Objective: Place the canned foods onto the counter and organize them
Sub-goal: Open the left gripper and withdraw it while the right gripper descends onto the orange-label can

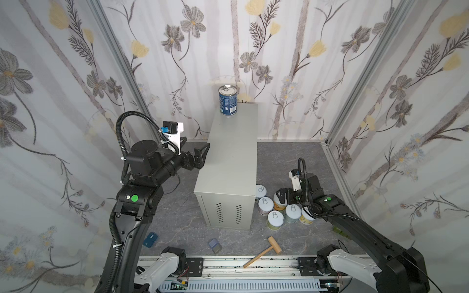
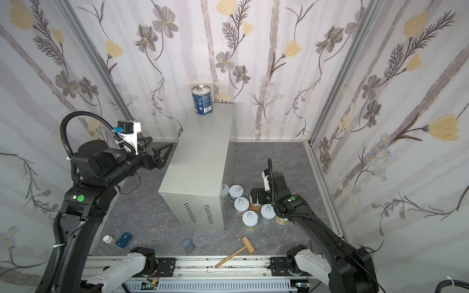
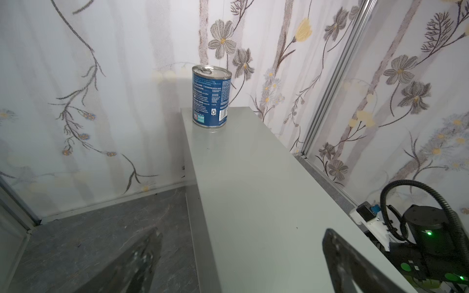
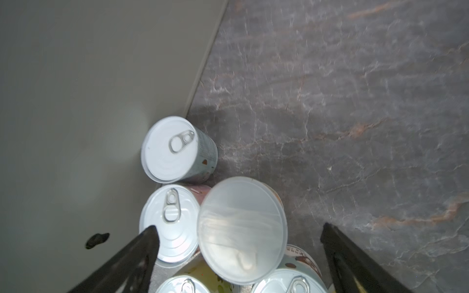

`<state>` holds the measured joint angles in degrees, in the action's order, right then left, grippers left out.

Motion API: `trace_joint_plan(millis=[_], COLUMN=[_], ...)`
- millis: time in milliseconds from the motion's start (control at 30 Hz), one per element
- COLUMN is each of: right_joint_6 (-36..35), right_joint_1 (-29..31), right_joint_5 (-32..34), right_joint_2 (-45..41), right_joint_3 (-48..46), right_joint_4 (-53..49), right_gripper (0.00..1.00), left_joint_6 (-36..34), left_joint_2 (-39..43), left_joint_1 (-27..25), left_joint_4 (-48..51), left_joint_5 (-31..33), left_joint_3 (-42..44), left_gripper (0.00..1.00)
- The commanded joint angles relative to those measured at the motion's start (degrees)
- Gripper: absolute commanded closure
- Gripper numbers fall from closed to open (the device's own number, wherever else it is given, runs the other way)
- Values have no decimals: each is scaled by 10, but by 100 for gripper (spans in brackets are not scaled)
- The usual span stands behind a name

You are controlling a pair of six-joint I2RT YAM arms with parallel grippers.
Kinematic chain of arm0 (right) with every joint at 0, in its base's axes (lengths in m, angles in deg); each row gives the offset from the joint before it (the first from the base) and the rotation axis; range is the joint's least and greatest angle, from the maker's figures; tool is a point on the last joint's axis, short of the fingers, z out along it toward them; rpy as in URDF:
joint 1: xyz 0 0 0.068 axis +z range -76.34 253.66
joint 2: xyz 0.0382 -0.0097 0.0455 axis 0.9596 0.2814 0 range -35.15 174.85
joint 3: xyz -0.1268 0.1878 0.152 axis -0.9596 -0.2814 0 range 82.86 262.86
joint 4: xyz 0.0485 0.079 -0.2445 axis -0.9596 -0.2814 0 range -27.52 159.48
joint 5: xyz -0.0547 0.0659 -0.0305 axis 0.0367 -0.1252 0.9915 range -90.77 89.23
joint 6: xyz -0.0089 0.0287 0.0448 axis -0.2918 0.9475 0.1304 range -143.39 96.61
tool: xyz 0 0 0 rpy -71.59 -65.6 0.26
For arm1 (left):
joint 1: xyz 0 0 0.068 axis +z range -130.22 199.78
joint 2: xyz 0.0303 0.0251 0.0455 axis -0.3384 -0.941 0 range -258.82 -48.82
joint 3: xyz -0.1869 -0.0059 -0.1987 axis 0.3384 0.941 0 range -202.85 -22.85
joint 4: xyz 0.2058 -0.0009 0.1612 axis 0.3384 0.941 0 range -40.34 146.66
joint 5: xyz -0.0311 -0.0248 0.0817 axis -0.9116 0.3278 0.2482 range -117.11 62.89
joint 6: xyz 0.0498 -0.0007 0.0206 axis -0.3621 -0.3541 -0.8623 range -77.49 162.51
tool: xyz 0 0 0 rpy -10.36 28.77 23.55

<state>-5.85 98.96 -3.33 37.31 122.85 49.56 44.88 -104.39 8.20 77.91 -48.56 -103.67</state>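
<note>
A tall blue can (image 1: pixel 228 100) (image 2: pixel 202 100) (image 3: pixel 211 97) stands upright at the far end of the counter (image 1: pixel 231 152) (image 2: pixel 200 157) (image 3: pixel 253 190). Several small cans (image 1: pixel 275 217) (image 2: pixel 250 218) with white lids cluster on the floor by the counter's right side. My right gripper (image 1: pixel 281 196) (image 2: pixel 256 196) (image 4: pixel 239 228) hangs open over the cluster. Its fingers straddle a can with a cloudy plastic lid (image 4: pixel 241 228) without touching it. My left gripper (image 1: pixel 194 148) (image 2: pixel 154 148) (image 3: pixel 243 230) is open and empty at the counter's left top edge.
A wooden mallet (image 1: pixel 264 251) lies near the front rail (image 1: pixel 253 266). A blue-grey block (image 1: pixel 215 245), a dark blue case (image 1: pixel 150 239) and a small white bottle (image 2: pixel 108 239) sit on the marbled floor (image 1: pixel 291 157). Flowered walls close three sides.
</note>
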Motion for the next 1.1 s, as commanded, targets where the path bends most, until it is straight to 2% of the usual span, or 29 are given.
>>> trace_joint_plan(millis=[0,267,700,967,1067], right_joint_6=[22,51,48,-2,-37], right_joint_1=[12,34,39,42,42], right_joint_5=[17,38,102,119,101], right_joint_2=[29,82,115,104,92], right_joint_3=[-13,-32,-9,52,80], right_joint_4=[51,100,111,87,68], right_gripper=[1,9,47,68,71], left_joint_6=[14,24,40,49,44], left_joint_2=[19,51,48,41,40], left_joint_1=[1,1,1,-1,-4], left_joint_4=[6,-2,-20,-29,-24], left_joint_5=[-33,-55,-75,-125,-164], left_joint_3=[26,66,82,81,74], left_gripper=[0,0,0,0,0])
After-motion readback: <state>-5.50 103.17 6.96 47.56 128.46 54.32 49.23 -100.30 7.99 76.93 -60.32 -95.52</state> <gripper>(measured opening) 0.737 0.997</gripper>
